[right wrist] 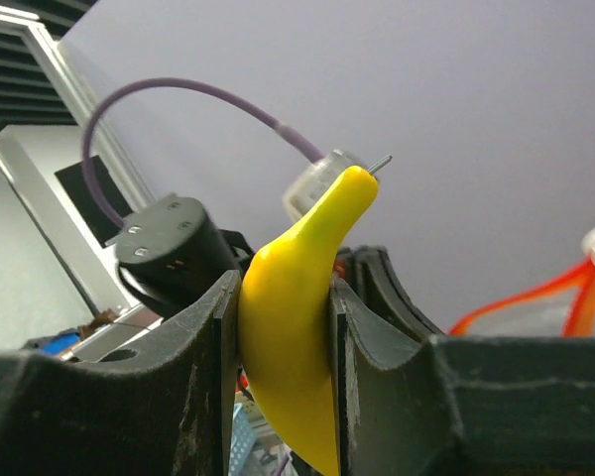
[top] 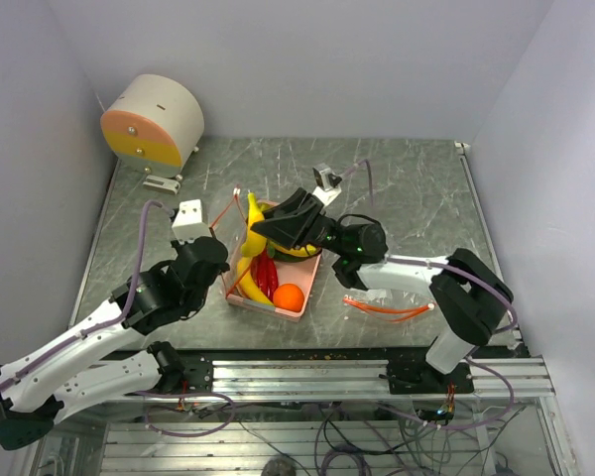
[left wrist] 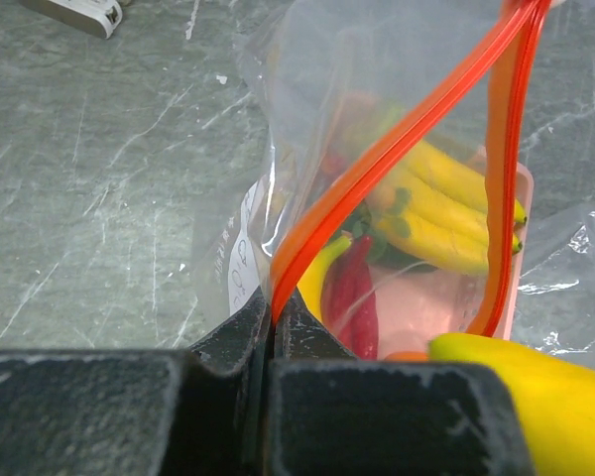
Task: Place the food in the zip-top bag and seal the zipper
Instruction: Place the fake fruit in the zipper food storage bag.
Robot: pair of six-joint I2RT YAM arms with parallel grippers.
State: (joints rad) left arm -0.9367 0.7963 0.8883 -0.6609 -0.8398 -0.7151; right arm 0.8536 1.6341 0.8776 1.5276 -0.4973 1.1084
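My left gripper point(top: 225, 268) point(left wrist: 273, 319) is shut on the orange-red zipper point(left wrist: 397, 159) of the clear zip-top bag point(left wrist: 307, 89), holding the mouth open and upright over the pink tray point(top: 278, 311). My right gripper point(top: 265, 230) point(right wrist: 283, 290) is shut on a yellow banana point(top: 253, 211) point(right wrist: 293, 317), level with the bag's mouth; its end also shows in the left wrist view point(left wrist: 535, 397). Seen through the bag, more bananas point(left wrist: 446, 203) and red chili peppers point(left wrist: 352, 288) lie in the tray. The orange point(top: 289, 296) sits at the tray's near corner. The watermelon slice is hidden.
A round cream and orange drum point(top: 154, 121) stands at the back left with a small white bracket point(top: 164, 181) in front of it. Thin orange-red strips point(top: 387, 309) lie on the table by the right arm. Walls close in on three sides.
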